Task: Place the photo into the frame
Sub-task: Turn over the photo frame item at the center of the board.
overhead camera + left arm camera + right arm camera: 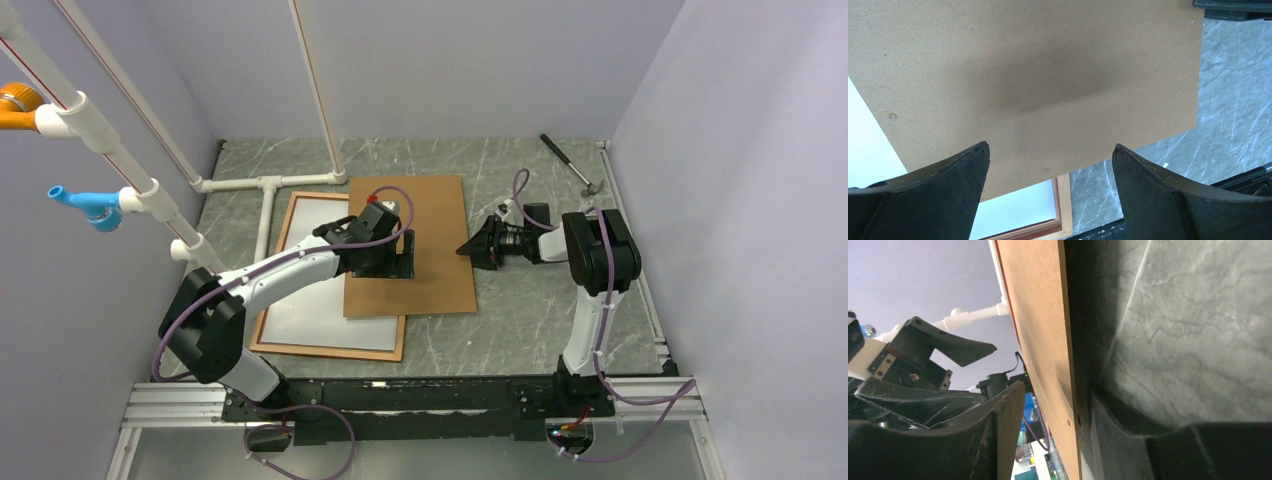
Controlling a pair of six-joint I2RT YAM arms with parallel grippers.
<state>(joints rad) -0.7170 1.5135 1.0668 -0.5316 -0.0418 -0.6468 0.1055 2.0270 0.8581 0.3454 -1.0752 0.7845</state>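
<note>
My left gripper: jaws wide, empty, panel beneath. My right gripper: jaws partly apart, straddling that panel's edge, not clamped.

Robotics laboratory test cell: plain lavender walls enclose a marble-patterned table. Aluminium rail with robot arms at 6 o'clock; white PVC pipework at 10 o'clock.

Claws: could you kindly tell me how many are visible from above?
2. The left claw hangs over the brown backing panel; the right claw straddles that panel's right edge. None appears hidden.
</note>
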